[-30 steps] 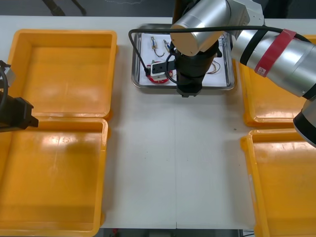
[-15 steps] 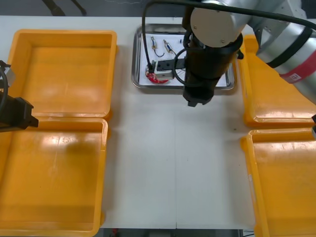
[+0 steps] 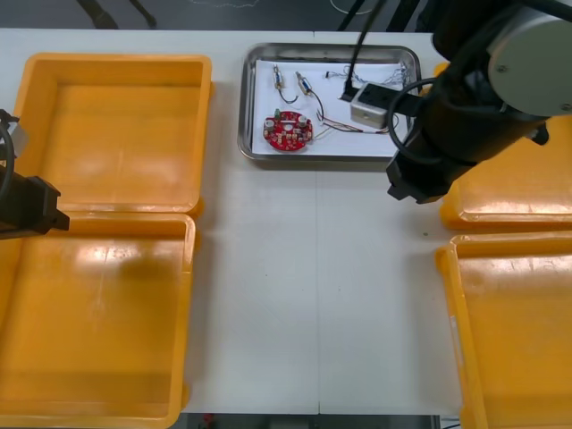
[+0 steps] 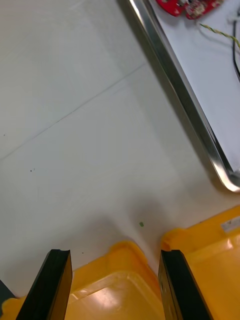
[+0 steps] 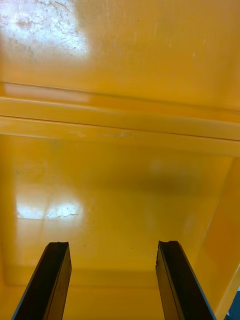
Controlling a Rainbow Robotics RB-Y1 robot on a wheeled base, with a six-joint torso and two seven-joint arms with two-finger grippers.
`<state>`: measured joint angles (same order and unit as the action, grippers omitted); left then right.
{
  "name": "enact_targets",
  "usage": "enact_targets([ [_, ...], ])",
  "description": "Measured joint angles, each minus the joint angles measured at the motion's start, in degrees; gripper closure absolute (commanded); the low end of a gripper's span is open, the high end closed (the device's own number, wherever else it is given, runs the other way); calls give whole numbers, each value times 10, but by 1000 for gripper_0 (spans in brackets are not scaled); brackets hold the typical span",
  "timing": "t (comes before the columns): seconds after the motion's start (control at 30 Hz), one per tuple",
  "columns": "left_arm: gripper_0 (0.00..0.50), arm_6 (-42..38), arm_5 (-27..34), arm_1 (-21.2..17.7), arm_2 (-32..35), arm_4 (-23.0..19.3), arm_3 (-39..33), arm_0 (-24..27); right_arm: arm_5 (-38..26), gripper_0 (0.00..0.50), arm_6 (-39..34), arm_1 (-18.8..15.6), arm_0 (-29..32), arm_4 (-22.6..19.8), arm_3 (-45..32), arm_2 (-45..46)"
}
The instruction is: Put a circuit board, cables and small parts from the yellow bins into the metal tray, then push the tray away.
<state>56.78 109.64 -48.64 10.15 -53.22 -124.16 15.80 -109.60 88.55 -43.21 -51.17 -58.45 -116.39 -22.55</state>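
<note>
4 yellow bins (image 3: pixel 116 134) flank the bench (image 3: pixel 313 295). The metal tray (image 3: pixel 246 107) at its far edge holds a circuit board (image 3: pixel 288 130), cables (image 3: pixel 338 126) and small metal parts (image 3: pixel 284 83). The right gripper (image 4: pixel 114 282) hovers near the tray's corner and the left gripper (image 5: pixel 112 280) over the left bins, both with fingers released.

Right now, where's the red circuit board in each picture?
Front view: red circuit board in the metal tray, left half.
Right wrist view: past the open right gripper, inside the tray's rim.
Left wrist view: open left gripper over a yellow bin.
Shared landmark: tray rim.
</note>
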Motion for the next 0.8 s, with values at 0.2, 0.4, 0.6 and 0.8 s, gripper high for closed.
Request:
enact_targets([
  [0.2,0,0,0,0,0,0,0,0,-1,0,-25,-37,96,-5,-57,101],
  [0.4,0,0,0,0,0,0,0,0,-2,0,-54,-54,159,-3,-71,178],
  [0.6,0,0,0,0,0,0,0,0,-2,0,-54,-78,214,4,-72,245],
  [0.8,0,0,0,0,0,0,0,-1,-2,0,-54,-93,290,20,-73,324],
])
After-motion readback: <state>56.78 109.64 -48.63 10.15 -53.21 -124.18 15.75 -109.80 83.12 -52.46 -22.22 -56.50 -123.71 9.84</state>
